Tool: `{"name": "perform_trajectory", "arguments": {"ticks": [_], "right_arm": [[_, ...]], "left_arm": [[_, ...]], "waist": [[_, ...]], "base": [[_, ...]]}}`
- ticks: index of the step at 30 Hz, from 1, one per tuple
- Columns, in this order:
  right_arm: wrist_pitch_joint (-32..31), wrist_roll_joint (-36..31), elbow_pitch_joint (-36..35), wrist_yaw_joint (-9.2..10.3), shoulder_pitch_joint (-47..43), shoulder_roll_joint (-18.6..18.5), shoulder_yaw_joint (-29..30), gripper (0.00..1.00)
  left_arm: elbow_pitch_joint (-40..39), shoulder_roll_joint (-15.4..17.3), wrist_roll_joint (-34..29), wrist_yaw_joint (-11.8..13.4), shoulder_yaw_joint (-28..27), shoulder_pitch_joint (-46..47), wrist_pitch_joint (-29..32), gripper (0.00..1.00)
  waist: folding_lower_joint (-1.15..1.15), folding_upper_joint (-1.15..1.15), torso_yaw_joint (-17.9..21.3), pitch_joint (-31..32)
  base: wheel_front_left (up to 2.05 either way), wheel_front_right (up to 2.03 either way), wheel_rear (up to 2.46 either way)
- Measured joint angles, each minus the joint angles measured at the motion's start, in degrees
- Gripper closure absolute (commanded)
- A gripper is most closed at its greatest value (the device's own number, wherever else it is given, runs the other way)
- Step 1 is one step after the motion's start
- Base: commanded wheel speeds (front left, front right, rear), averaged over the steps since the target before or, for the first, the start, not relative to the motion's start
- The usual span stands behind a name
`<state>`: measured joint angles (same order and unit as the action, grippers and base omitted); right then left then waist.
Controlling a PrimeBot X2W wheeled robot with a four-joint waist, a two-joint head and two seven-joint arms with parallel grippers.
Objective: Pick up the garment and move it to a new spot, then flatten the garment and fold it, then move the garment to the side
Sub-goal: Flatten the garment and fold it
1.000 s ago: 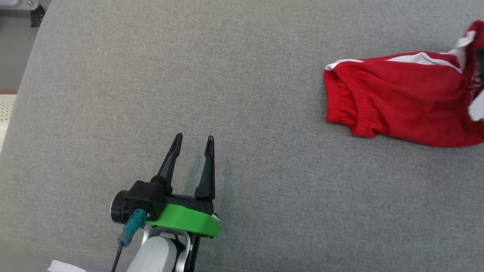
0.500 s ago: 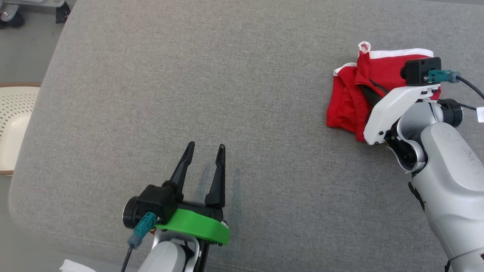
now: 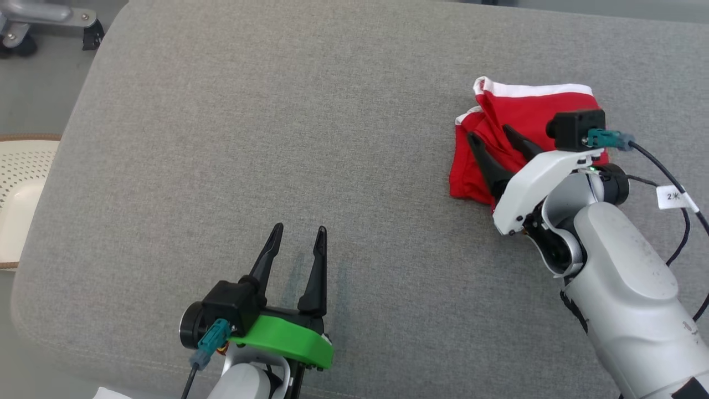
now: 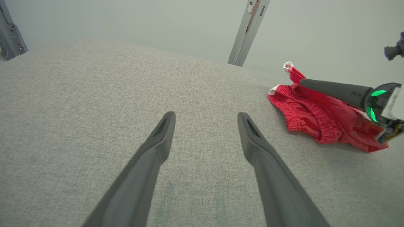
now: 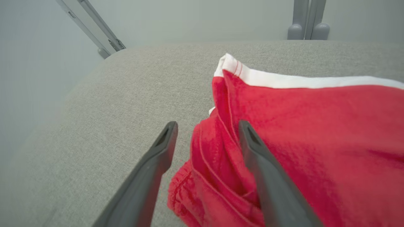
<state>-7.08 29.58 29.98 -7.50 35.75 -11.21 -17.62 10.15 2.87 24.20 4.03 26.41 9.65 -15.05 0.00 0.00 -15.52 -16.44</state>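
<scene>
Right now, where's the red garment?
In the head view the red garment lies bunched on the grey cushion, on the robot's right side, beneath the open right gripper and well apart from the left gripper.

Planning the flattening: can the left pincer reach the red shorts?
Probably yes: bare grey cushion lies between the left pincer and the red shorts, though the right pincer is over them.

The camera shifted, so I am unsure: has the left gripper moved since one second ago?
No. The left gripper sits by the same faint bluish streaks on the grey cushion as before.
</scene>
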Motion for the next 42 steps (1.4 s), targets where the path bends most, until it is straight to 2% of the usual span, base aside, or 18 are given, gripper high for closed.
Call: {"name": "perform_trajectory", "arguments": {"ticks": [5,8,16,21,22,23,24,31,36,42], "right_arm": [[4.7,3.2,-3.5,0.00,-4.0,-0.2,-1.0,0.00],[7.6,3.7,-5.6,0.00,-7.6,-1.9,-1.3,0.00],[17.6,-4.0,-6.6,0.00,-15.2,-5.9,2.1,0.00],[20.3,-8.4,-5.3,0.00,-17.8,-5.7,5.7,0.00],[20.4,-8.6,-5.2,0.00,-17.8,-5.5,6.2,0.53],[20.5,-8.9,-5.0,0.00,-17.7,-5.3,6.9,0.90],[20.6,-9.3,-4.7,0.00,-17.6,-5.2,7.4,1.00],[17.7,-14.1,0.1,0.00,-10.2,-3.5,7.1,1.00],[16.7,-17.8,7.8,-0.02,-4.2,-0.5,6.6,1.00],[18.4,-21.1,15.5,-0.02,-0.4,4.7,4.3,1.00]], "left_arm": [[0.6,0.0,-0.4,-0.1,-1.0,-0.7,0.0,0.00],[0.9,0.0,-0.7,-0.3,-1.9,-1.6,0.0,0.00],[0.8,0.0,-2.5,-1.0,-4.7,-4.5,0.0,0.00],[-0.8,0.0,-3.6,-1.5,-6.0,-5.8,0.0,0.00],[-1.1,0.0,-3.8,-1.5,-6.1,-6.1,0.0,0.00],[-1.7,0.0,-3.9,-1.5,-6.3,-6.3,0.0,0.00],[-2.1,0.0,-4.1,-1.6,-6.4,-6.5,0.0,0.00],[-4.9,0.0,-4.4,-1.8,-6.2,-6.2,0.0,0.00],[-5.5,0.0,-4.1,-1.6,-5.4,-4.8,0.0,0.00],[-5.7,0.0,-3.1,-0.7,-4.5,-4.2,0.0,0.00]], "waist": [[0.00,0.00,1.4,1.2],[0.00,0.00,2.4,2.3],[0.00,0.00,5.5,5.6],[0.00,0.00,7.2,7.2],[0.00,0.00,7.4,7.4],[0.00,0.00,7.6,7.5],[0.00,0.00,7.5,7.5],[0.00,0.00,6.4,5.3],[0.00,0.00,4.2,2.9],[0.00,0.00,1.1,0.8]], "base": [[0.00,0.00,0.00],[0.00,0.00,0.00],[0.00,0.00,0.00],[0.00,0.00,0.00],[0.00,0.00,0.00],[0.00,0.00,0.00],[0.00,0.00,0.00],[0.00,0.00,0.00],[0.00,0.00,0.00],[0.00,0.00,0.00]]}}
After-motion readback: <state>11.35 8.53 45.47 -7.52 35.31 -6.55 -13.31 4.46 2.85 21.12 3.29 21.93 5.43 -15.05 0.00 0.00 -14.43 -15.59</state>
